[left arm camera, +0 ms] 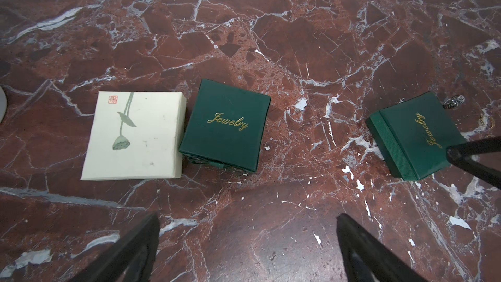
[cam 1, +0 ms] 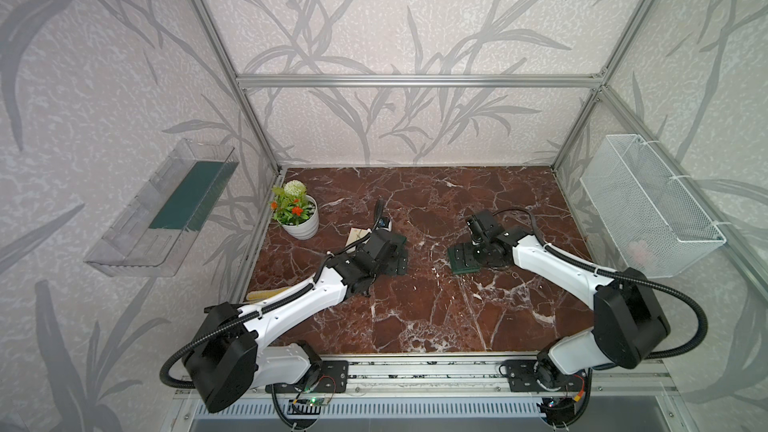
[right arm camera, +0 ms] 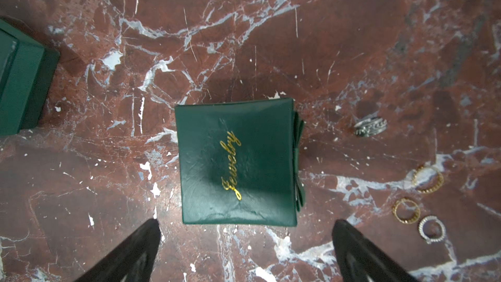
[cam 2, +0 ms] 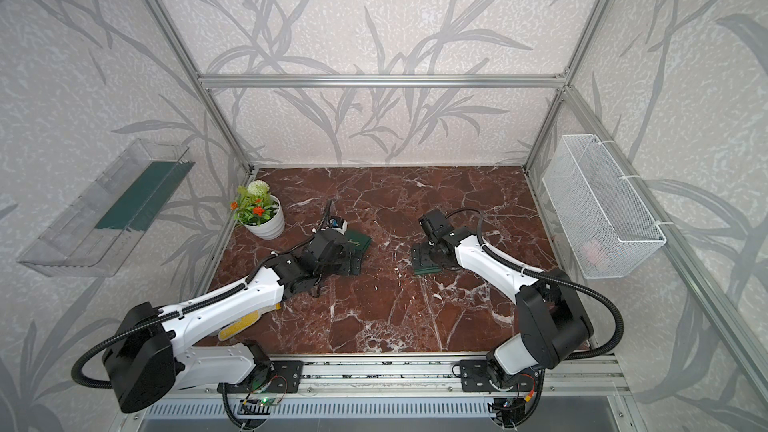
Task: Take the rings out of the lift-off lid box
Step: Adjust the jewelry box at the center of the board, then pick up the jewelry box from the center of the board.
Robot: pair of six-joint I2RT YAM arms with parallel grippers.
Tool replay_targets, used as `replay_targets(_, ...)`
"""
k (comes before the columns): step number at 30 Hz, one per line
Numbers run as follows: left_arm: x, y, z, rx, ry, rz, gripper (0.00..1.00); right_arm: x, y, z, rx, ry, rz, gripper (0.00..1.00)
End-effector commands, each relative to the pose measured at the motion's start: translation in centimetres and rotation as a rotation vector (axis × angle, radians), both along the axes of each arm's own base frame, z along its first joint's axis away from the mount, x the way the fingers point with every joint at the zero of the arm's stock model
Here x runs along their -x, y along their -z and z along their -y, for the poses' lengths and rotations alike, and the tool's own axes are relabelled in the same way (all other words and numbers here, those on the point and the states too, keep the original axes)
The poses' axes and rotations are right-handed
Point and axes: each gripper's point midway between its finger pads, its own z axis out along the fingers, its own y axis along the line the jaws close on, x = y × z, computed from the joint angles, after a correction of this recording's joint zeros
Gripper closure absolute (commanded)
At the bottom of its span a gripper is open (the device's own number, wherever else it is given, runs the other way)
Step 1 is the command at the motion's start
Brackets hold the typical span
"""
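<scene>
Several rings lie loose on the marble: a dark one [right arm camera: 370,127], two gold [right arm camera: 428,179] [right arm camera: 405,211] and a silver one [right arm camera: 432,229]. Right beside them sits a green box lettered Jewelry [right arm camera: 235,161] [cam 1: 459,263], lid on. My right gripper [right arm camera: 246,223] [cam 1: 478,253] hovers over that box, open and empty. My left gripper [left arm camera: 248,215] [cam 1: 386,257] hangs open over bare table in front of a second shut green Jewelry box [left arm camera: 225,126] and a shut white box [left arm camera: 135,136]. The frames do not show which box has the lift-off lid.
A potted plant [cam 1: 297,211] stands at the back left. A yellow brush [cam 2: 241,324] lies under the left arm. A wire basket [cam 1: 648,205] hangs on the right wall and a clear tray [cam 1: 166,209] on the left wall.
</scene>
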Motion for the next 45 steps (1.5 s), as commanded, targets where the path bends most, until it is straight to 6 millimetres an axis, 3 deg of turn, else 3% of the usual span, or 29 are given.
replay_targets(1, 0.0, -0.9, -0.7, 0.011, -0.030, 0.038, 0.01, -0.9, 0.2, -0.6, -0.006, -0.039, -0.026, 0.01)
replay_targets(11, -0.1, -0.7, -0.4, 0.006, -0.020, 0.035, 0.01, -1.9, 2.1, -1.8, -0.016, -0.051, -0.092, 0.01)
replay_targets(20, -0.2, 0.1, 0.1, 0.006, -0.010, 0.009, 0.01, -0.7, 2.6, -3.6, -0.031, -0.105, -0.094, 0.01)
replay_targets(26, -0.2, 0.2, 0.0, 0.003, -0.012, 0.008, 0.01, -0.2, 4.2, -3.9, 0.048, -0.106, -0.132, 0.00)
replay_targets(33, -0.3, 0.4, 0.1, -0.001, -0.012, 0.002, 0.01, -0.4, 4.0, -4.4, 0.066, -0.107, -0.110, 0.03)
replay_targets(45, -0.4, 0.9, 0.3, -0.010, -0.010, -0.010, 0.01, -1.0, 2.8, -3.6, 0.099, -0.077, -0.063, 0.01)
